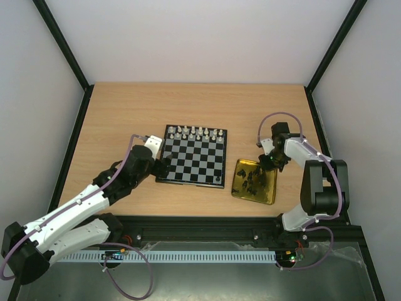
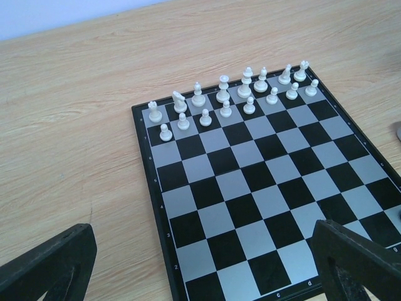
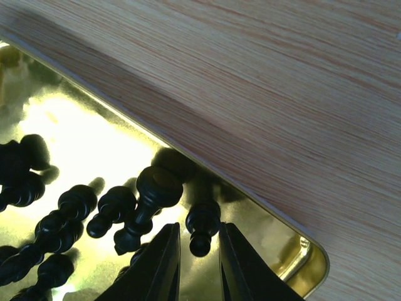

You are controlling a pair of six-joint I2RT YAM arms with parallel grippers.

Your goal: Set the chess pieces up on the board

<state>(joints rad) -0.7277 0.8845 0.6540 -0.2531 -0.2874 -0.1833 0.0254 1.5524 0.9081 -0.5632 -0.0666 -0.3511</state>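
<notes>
Overhead view alone: the board lay mid-table, with a gold tray just right of it and one dark piece on its near right corner.
Left wrist view alone: the white pieces stood upright, filling the board's two far rows.
Right wrist view alone: the black pieces lay tumbled in the tray, and a black pawn lay near its rim.
Right claw: its fingers were nearly together on either side of that pawn; whether they pinched it could not be told.
Left claw: it was spread wide and held nothing, at the board's left edge, well apart from the white pieces.
Surface and room: a pale wood table, white walls and black frame posts.
</notes>
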